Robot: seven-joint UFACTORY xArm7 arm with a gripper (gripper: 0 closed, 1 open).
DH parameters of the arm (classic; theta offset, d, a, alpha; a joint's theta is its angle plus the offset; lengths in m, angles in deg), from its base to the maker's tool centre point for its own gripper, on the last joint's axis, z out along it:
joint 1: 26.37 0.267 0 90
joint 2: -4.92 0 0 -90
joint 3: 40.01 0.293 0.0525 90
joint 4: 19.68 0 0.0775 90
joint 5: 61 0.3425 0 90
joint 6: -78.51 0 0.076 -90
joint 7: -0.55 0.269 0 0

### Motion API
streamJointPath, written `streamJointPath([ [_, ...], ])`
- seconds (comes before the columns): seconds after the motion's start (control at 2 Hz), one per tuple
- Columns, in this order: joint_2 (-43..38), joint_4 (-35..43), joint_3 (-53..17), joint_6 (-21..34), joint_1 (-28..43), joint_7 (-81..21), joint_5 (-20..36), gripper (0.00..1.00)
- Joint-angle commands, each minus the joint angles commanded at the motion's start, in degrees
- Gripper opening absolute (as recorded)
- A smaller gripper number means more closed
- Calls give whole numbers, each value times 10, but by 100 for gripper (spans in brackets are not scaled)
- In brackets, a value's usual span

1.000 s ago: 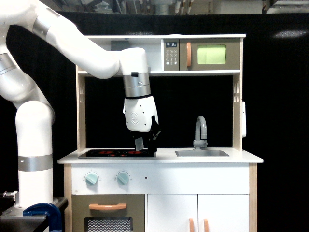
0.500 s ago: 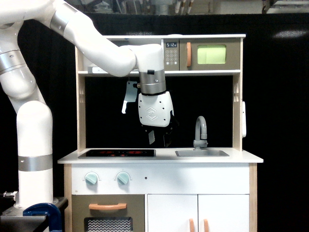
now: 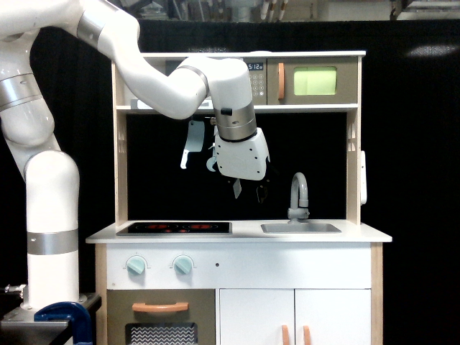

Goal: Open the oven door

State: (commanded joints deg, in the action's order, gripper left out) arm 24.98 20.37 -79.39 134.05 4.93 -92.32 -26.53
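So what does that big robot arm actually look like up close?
The arm is made of glossy white rounded segments joined by silver-grey metallic bands. A white housing with a faint hexagonal emblem sits above the gripper, which has short dark fingers. No loose cables show.

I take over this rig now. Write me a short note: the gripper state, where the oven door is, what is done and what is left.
Gripper: open, holds nothing, hangs in the air above the counter, between the stove top and the faucet.
Oven door: on the top shelf, toward the exterior view's right, shut; its orange handle is untouched.
Done: nothing on the door itself.
Left: raise the fingers to the handle, grasp it, pull the door open.
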Motion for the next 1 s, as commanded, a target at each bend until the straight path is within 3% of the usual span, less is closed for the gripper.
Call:
streamJointPath([
  [0.5, -111, 86, -128, 171, 45, -203, 119, 100],
  [1.0, -169, 127, -157, 269, 32, -265, 168, 100],
])
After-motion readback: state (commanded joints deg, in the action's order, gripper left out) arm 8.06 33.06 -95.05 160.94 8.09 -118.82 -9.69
